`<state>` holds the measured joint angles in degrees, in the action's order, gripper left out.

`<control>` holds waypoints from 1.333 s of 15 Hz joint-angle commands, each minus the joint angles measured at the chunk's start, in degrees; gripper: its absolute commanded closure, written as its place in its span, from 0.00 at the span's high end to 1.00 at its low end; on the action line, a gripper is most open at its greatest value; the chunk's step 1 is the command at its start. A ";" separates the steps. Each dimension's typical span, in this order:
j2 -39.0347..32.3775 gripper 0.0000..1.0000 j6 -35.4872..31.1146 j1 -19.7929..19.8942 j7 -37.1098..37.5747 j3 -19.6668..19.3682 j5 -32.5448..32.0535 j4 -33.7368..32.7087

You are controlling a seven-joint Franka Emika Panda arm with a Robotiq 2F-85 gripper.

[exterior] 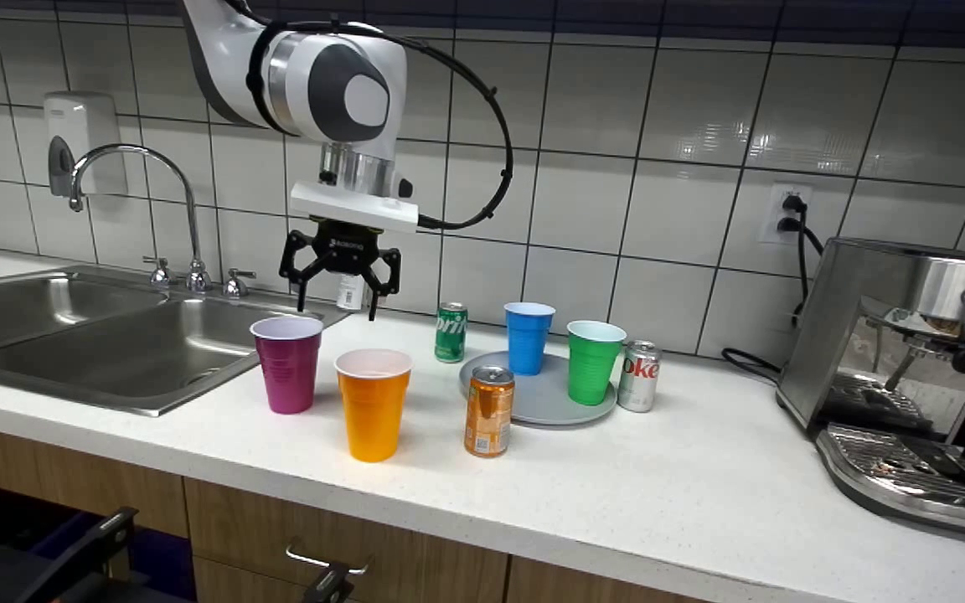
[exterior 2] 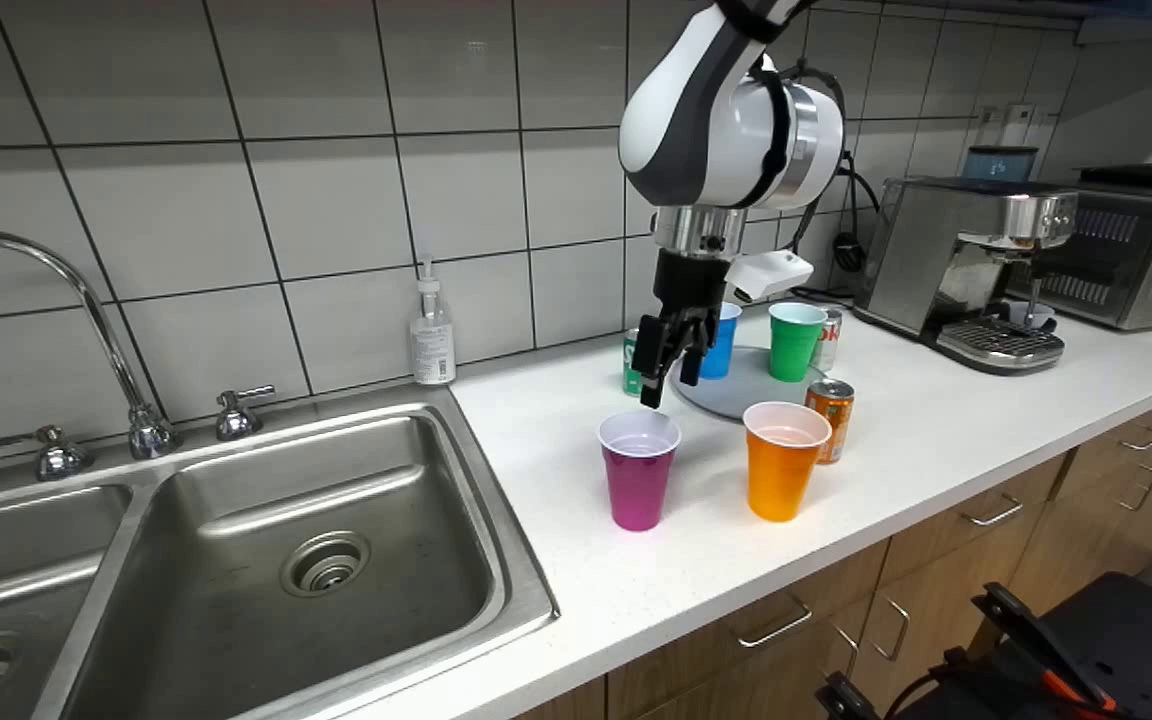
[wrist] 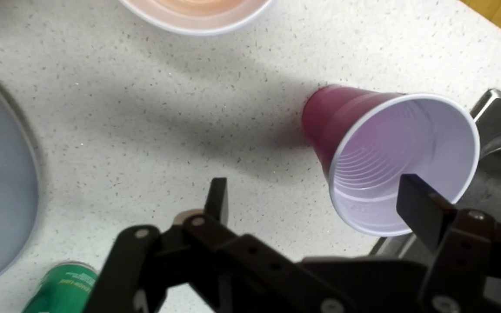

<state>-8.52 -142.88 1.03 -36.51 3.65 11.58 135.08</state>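
My gripper (exterior: 337, 311) hangs open above the counter with nothing between its fingers. Closest to it is a magenta cup (exterior: 288, 370), standing upright below. In the wrist view one fingertip (wrist: 420, 202) overlaps the mouth of this magenta cup (wrist: 331, 117), while the other finger (wrist: 217, 200) is over bare counter; contact cannot be told. An orange cup (exterior 2: 779, 485) stands beside the magenta one. On a grey plate (exterior: 543, 400) are a blue cup (exterior: 527, 339) and a green cup (exterior: 591, 373). An orange can (exterior: 489, 414) stands at the plate's front edge.
Behind the plate is a green Sprite can (exterior: 451, 335); a silver Coke can (exterior: 640, 381) is by its right side. A steel sink (exterior 2: 336, 490) with a tall faucet (exterior 2: 86, 310) borders the counter. A soap bottle (exterior 2: 433, 345) and an espresso machine (exterior: 893, 343) stand near the wall.
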 commanded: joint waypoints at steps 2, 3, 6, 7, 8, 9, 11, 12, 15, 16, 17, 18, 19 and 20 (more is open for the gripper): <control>-0.24 1.00 0.09 0.39 0.14 0.48 -0.14 -0.06; -0.29 1.00 0.09 0.39 0.14 0.49 -0.14 -0.06; -0.30 1.00 0.09 0.39 0.14 0.49 -0.14 -0.06; -0.30 1.00 0.09 0.39 0.14 0.49 -0.14 -0.06; -0.30 1.00 0.09 0.39 0.14 0.50 -0.14 -0.06; -0.30 1.00 0.09 0.39 0.14 0.50 -0.14 -0.06; -0.30 1.00 0.09 0.39 0.14 0.50 -0.14 -0.06; -0.30 1.00 0.09 0.39 0.14 0.50 -0.14 -0.06; -0.30 1.00 0.09 0.39 0.14 0.50 -0.14 -0.06; -0.30 1.00 0.09 0.39 0.14 0.50 -0.14 -0.06; -0.30 1.00 0.09 0.39 0.14 0.50 -0.14 -0.06; -0.23 1.00 -0.60 0.29 -0.06 0.56 -0.43 0.17; -0.31 1.00 -1.21 0.18 0.06 0.58 -0.79 0.30; -0.49 1.00 -1.29 0.16 -0.03 0.64 -0.86 0.27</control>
<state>-9.09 -143.22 1.03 -36.51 3.76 11.58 135.08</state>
